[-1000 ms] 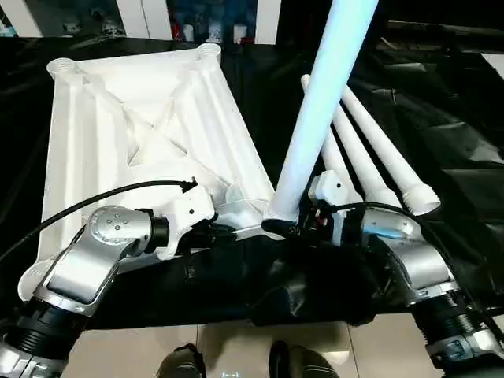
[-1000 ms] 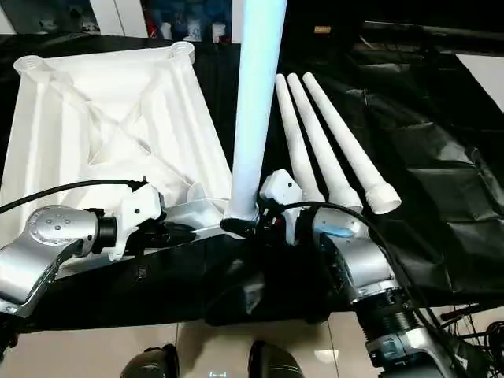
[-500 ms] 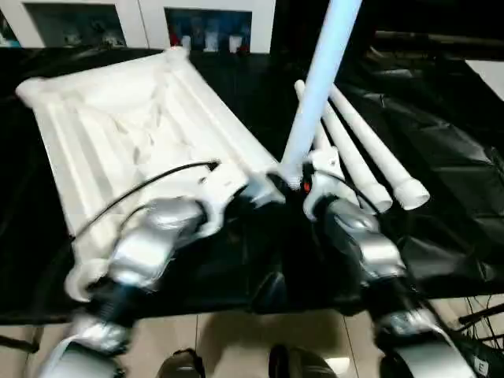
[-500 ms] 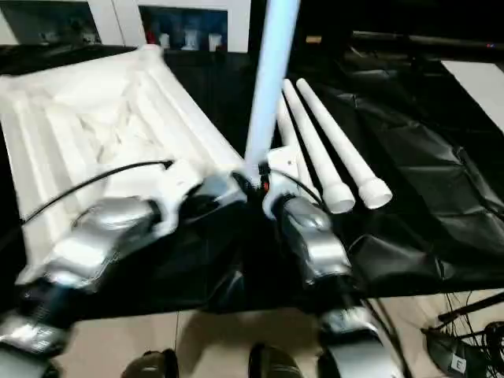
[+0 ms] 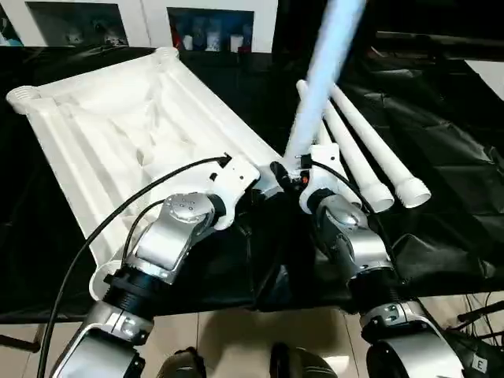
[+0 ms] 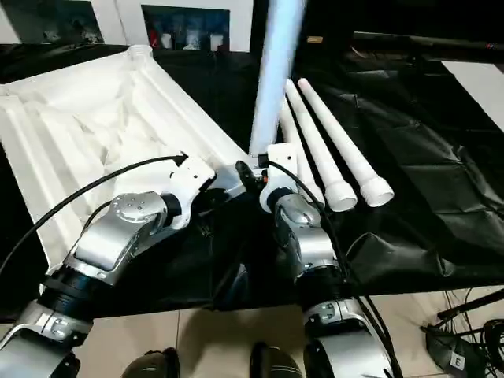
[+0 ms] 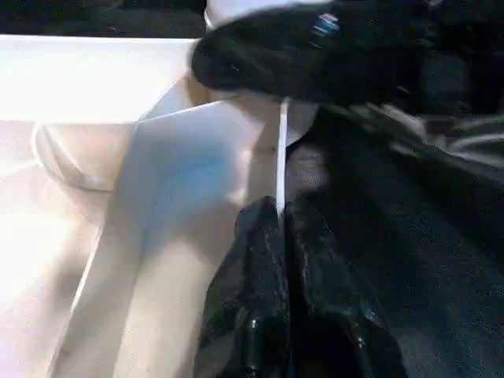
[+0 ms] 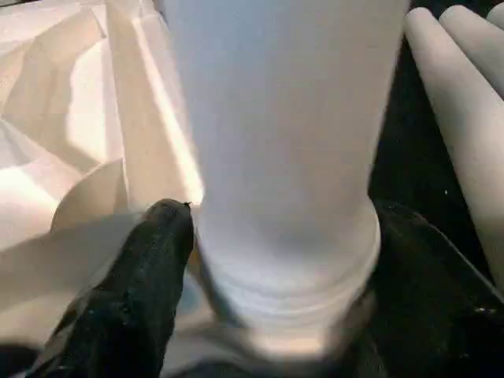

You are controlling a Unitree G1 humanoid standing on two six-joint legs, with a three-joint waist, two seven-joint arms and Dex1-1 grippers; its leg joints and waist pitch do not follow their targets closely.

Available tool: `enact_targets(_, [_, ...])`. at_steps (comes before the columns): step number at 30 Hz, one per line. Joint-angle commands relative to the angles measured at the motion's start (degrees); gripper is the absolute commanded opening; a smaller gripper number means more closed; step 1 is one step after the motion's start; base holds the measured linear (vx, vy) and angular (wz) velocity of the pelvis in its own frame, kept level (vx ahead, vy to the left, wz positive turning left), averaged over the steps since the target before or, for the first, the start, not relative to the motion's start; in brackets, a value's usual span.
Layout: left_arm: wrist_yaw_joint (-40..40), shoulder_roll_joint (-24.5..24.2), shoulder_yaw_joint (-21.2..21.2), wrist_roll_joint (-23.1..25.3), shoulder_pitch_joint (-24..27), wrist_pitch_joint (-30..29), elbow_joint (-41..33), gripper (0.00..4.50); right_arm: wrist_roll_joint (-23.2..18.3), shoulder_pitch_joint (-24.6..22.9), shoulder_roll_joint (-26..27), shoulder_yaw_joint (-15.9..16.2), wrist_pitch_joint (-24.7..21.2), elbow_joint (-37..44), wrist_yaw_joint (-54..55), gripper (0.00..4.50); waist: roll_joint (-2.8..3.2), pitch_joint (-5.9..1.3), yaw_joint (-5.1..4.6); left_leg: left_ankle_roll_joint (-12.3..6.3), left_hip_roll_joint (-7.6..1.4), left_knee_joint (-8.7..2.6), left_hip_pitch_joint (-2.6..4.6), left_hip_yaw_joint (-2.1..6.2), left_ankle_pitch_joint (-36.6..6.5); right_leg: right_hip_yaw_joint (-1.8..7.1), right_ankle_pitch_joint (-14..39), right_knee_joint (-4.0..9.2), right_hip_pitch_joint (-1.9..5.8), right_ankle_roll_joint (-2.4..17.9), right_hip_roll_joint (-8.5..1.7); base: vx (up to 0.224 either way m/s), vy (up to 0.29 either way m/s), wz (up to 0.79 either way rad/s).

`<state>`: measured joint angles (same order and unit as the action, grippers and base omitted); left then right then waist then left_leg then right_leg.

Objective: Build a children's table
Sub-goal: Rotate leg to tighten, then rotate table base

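The white tabletop (image 5: 118,134) lies ribbed side up on black cloth, to the left. At its near right corner socket stands one white leg (image 5: 319,79), upright and leaning slightly right. My right gripper (image 8: 276,236) is shut on this leg's flared lower end, one black finger (image 8: 150,260) on each side. My left gripper (image 7: 281,209) is shut on the thin edge of the tabletop (image 7: 197,181) right beside that corner. The two grippers meet there in the head views, left gripper (image 5: 264,185) and right gripper (image 5: 287,169). Three more legs (image 6: 331,150) lie side by side to the right.
Crumpled black cloth (image 5: 441,126) covers the work surface, whose front edge runs just below my forearms, with beige floor (image 5: 236,346) beneath. A black cable (image 5: 102,228) loops off my left forearm. Shelves with small items (image 5: 213,20) stand at the back.
The tabletop has shifted and turned, while the three lying legs stayed nearly in place. My forearms now reach in more steeply. Both grippers stay at the near corner, the leg still upright in the right one.
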<state>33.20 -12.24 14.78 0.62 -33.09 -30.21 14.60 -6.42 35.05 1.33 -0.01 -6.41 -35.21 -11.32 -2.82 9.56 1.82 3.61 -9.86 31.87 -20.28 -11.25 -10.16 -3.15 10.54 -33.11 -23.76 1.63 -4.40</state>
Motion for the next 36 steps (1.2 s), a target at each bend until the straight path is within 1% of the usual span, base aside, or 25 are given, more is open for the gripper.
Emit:
enact_targets(1, [-1.72,0.70,-0.38,0.24,1.43,1.17,3.80,0.00,0.98,-1.17,0.23,2.44,-0.83,3.89,-0.20,3.84,-0.06,-3.10,0.10,-1.46,-2.80,-4.50,0.18,2.21,-16.92,2.90,29.47,5.20,1.84,4.41,-4.56,0.000,0.000,0.00])
enact_targets(3, [-1.45,1.04,-0.70,-0.27,1.13,3.55,3.90,0.00,2.71,-2.60,-1.18,2.83,-3.05,9.78,1.74,3.84,-0.14,-3.21,0.39,-2.07,-2.82,-4.37,0.25,1.87,-14.41,3.05,25.99,4.97,1.55,4.21,-4.19,0.000,0.000,0.00])
enact_targets(5, [-2.13,1.66,-1.61,-0.73,0.63,5.95,4.34,0.00,2.45,-3.93,-1.78,2.56,-4.86,13.78,1.46,3.84,-0.14,-3.19,0.39,-2.45,-2.83,-4.35,0.24,1.74,-14.16,3.05,24.77,4.85,1.43,4.83,-4.08,0.000,0.000,0.00])
enact_targets(7, [-3.23,2.93,-3.78,-2.19,-0.13,7.84,4.95,0.44,1.82,-5.70,-2.31,2.11,-7.40,18.80,1.24,3.88,0.00,-3.37,0.58,-2.76,-2.92,-4.22,0.34,1.62,-13.41,3.14,22.53,4.65,1.45,5.20,-3.92,0.000,0.000,0.00])
enact_targets(8, [-3.32,2.95,-3.92,-2.25,-0.21,7.93,4.93,0.44,1.76,-5.92,-2.38,2.21,-7.65,19.25,1.06,3.88,0.04,-3.72,0.55,-3.06,-3.09,-4.06,0.38,1.50,-12.34,3.16,19.53,4.28,1.32,6.37,-3.89,0.000,0.000,0.00])
enact_targets(9, [-4.14,3.12,-5.31,-2.89,-0.79,8.13,4.46,0.57,1.76,-7.65,-2.99,3.31,-9.45,22.24,-0.34,3.88,0.16,-3.89,0.53,-3.62,-2.95,-3.82,-0.16,1.43,-9.80,3.12,14.59,3.72,1.74,7.79,-3.74,0.000,0.000,0.00])
enact_targets(10, [-4.54,3.20,-6.01,-3.25,-0.99,8.10,4.16,0.64,1.90,-8.46,-3.26,3.88,-10.22,23.44,-0.95,3.88,0.18,-4.07,0.63,-4.04,-3.07,-3.69,-0.27,1.41,-8.38,3.08,11.97,3.44,1.85,8.36,-3.76,0.075,-0.012,0.10])
enact_targets(11, [-5.17,3.12,-6.78,-3.43,-1.19,8.61,3.75,0.64,2.06,-9.23,-3.65,4.70,-10.93,24.20,-1.92,3.88,0.34,-4.39,0.55,-5.35,-3.01,-3.39,-0.28,1.23,-6.57,3.01,7.38,2.97,1.79,9.98,-3.57,0.055,-0.006,0.05])
enact_targets(12, [-6.15,2.72,-7.91,-3.40,-1.45,8.96,2.94,0.84,2.39,-9.84,-4.07,5.51,-11.56,24.07,-2.63,3.88,0.38,-4.80,0.41,-6.47,-2.78,-2.99,-0.91,1.25,-3.64,2.97,1.70,2.09,2.37,11.58,-3.46,0.061,-0.003,0.00])
enact_targets(13, [-6.27,2.66,-8.04,-3.38,-1.48,9.02,2.84,0.84,2.43,-9.91,-4.12,5.61,-11.63,24.03,-2.72,3.88,0.42,-5.00,0.40,-7.01,-2.77,-2.87,-1.17,1.31,-1.47,2.94,-1.93,1.65,2.66,12.42,-3.43,0.064,0.000,-0.04])
enact_targets(15, [-8.01,1.56,-10.06,-3.08,-1.70,9.45,0.90,1.08,3.22,-10.57,-4.92,7.02,-12.99,23.59,-3.68,3.88,0.25,-5.64,0.08,-11.21,-2.26,-1.71,-1.39,1.01,7.37,2.91,-17.82,-0.01,2.85,15.99,-2.92,0.058,-0.001,-0.03])
enact_targets(16, [-8.86,0.55,-11.47,-3.01,-1.68,8.89,-0.45,1.08,3.86,-10.83,-5.29,7.68,-13.97,23.69,-3.78,3.88,0.31,-5.58,0.07,-13.21,-2.27,-1.43,-1.51,0.86,9.35,2.92,-21.95,-0.38,2.77,17.58,-2.94,0.000,0.000,0.00])
enact_targets(18, [-10.78,-2.77,-14.87,-2.22,-1.32,7.32,-2.88,1.16,3.83,-11.46,-5.40,8.24,-16.71,25.18,-3.93,3.88,0.42,-5.26,-0.02,-14.14,-2.43,-1.25,-1.90,0.89,9.07,2.79,-21.63,-0.48,2.88,18.35,-3.13,0.000,0.000,0.00])
enact_targets(19, [-11.43,-4.46,-16.23,-1.92,-1.02,6.47,-3.49,1.16,3.88,-11.65,-5.50,8.51,-17.31,25.79,-4.15,3.88,0.46,-4.93,-0.15,-13.68,-2.59,-1.38,-1.74,0.82,6.17,2.80,-17.52,0.02,2.60,17.78,-3.27,0.000,0.000,0.00])
enact_targets(20, [-11.43,-4.46,-16.23,-1.92,-1.02,6.47,-3.49,1.16,3.88,-11.65,-5.50,8.51,-17.31,25.79,-4.15,3.88,0.46,-4.93,-0.15,-13.68,-2.59,-1.38,-1.74,0.82,6.17,2.80,-17.52,0.02,2.60,17.78,-3.27,0.000,0.000,0.00])
enact_targets(21, [-12.83,-7.91,-18.85,-0.97,-0.29,5.21,-4.56,1.16,3.54,-11.94,-5.44,8.71,-18.07,26.39,-4.65,3.88,0.70,-4.59,-0.04,-11.83,-2.95,-1.68,-1.24,0.76,2.31,2.86,-9.92,0.60,2.31,16.79,-3.28,0.000,0.000,0.00])
enact_targets(22, [-12.83,-7.91,-18.85,-0.97,-0.29,5.21,-4.56,1.16,3.54,-11.94,-5.44,8.71,-18.07,26.39,-4.65,3.88,0.86,-4.45,-0.05,-11.03,-3.05,-1.85,-1.27,0.84,1.54,2.85,-7.63,0.69,2.32,16.41,-3.24,0.000,0.000,0.00])
enact_targets(24, [-14.70,-14.89,-24.18,1.01,1.30,2.80,-5.45,1.16,3.44,-12.06,-5.35,9.46,-18.23,25.93,-5.57,3.88,1.05,-3.93,0.18,-7.20,-3.41,-2.28,-0.83,0.78,-2.32,2.92,0.04,1.38,1.80,14.33,-3.07,0.000,0.000,0.00])
enact_targets(25, [-14.93,-15.63,-24.75,1.24,1.46,2.54,-5.47,1.16,3.40,-12.04,-5.32,9.54,-18.21,25.84,-5.67,3.88,1.04,-3.76,0.00,-5.30,-3.28,-2.54,-0.87,0.81,-4.34,2.96,3.06,1.64,1.77,13.14,-2.93,0.000,0.000,0.00])
enact_targets(27, [-15.38,-18.84,-26.68,2.30,2.23,1.43,-5.50,1.16,3.21,-11.88,-5.17,9.83,-18.02,25.40,-6.12,3.88,1.07,-3.68,0.16,-3.24,-3.17,-2.67,-0.47,0.77,-6.77,3.14,5.56,1.98,1.43,11.79,-2.87,0.000,0.000,0.00])
enact_targets(30, [-15.02,-24.81,-28.14,4.94,4.70,-0.18,-5.13,1.16,2.95,-11.10,-4.56,10.19,-17.94,24.19,-6.41,3.88,1.23,-3.50,0.23,-1.73,-3.23,-2.97,-0.53,0.91,-6.83,3.18,6.03,1.94,1.24,10.86,-2.79,0.000,0.000,0.00])
enact_targets(32, [-14.49,-26.40,-28.29,5.50,5.72,-0.81,-5.02,1.16,3.11,-10.78,-4.43,10.41,-17.82,23.69,-6.45,3.88,1.28,-3.50,0.23,-1.42,-3.26,-3.00,-0.36,0.89,-6.83,3.19,5.54,1.88,1.09,10.78,-2.73,0.000,0.000,0.00])
enact_targets(33, [-13.93,-29.41,-28.50,6.41,7.90,-1.32,-4.01,1.16,3.30,-9.89,-3.89,10.60,-17.74,22.35,-6.62,3.88,1.49,-3.53,0.29,-1.11,-3.22,-2.98,-0.25,0.88,-6.69,3.20,4.39,1.69,0.93,11.28,-2.76,0.000,0.000,0.00])
enact_targets(34, [-13.85,-30.15,-28.46,6.77,8.52,-1.20,-3.74,1.16,3.36,-9.73,-3.78,10.65,-17.72,22.10,-6.66,3.88,1.29,-3.53,0.13,-1.14,-3.19,-3.05,-0.45,0.89,-6.60,3.20,4.08,1.65,1.09,11.30,-2.69,0.000,0.000,0.00])
enact_targets(36, [-14.00,-32.51,-28.06,8.19,10.95,-0.92,-2.64,1.16,3.48,-8.78,-3.36,10.99,-17.42,20.85,-7.02,3.88,1.41,-3.67,0.17,-1.30,-3.10,-2.99,-0.49,0.92,-5.28,3.27,1.88,1.40,1.24,11.43,-2.73,0.000,0.000,0.00])
